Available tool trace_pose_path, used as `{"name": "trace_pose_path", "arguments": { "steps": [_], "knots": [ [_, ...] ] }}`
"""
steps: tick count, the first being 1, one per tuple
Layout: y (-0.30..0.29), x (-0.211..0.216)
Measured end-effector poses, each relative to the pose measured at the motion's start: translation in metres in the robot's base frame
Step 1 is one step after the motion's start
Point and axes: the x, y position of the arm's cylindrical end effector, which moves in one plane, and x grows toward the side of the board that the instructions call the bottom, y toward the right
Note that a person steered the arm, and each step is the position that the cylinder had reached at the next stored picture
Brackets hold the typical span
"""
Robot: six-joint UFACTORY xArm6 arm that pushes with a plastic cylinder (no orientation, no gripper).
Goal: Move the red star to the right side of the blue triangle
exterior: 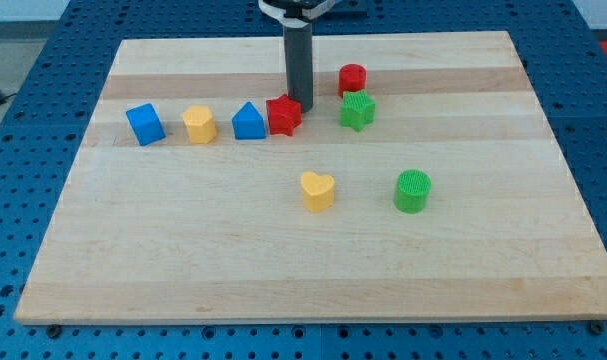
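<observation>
Ribbed green cylinder (413, 191) sits nearest; my tip (302, 106) touches red star (283, 115).

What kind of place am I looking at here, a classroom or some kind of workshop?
Most likely a robotics lab bench. A wooden board lies on a blue perforated table, and my tip sits just right of the red star, among small coloured blocks such as the blue triangle.

On your wooden board (283, 260) a blue cube (145, 124) sits far out at nine o'clock, with a yellow hexagonal block (199, 125) just beside it toward centre. At one o'clock you see a red cylinder (352, 79) directly above a green star (357, 111). Near centre lies a yellow heart (317, 190); at four o'clock, a green cylinder (413, 191).
</observation>
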Motion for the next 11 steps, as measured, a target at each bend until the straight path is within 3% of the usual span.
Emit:
{"name": "trace_pose_path", "arguments": {
  "steps": [3, 4, 6, 11],
  "knots": [
    [0.004, 0.001],
    [0.001, -0.031],
    [-0.077, -0.043],
    [-0.023, -0.006]
  ]
}}
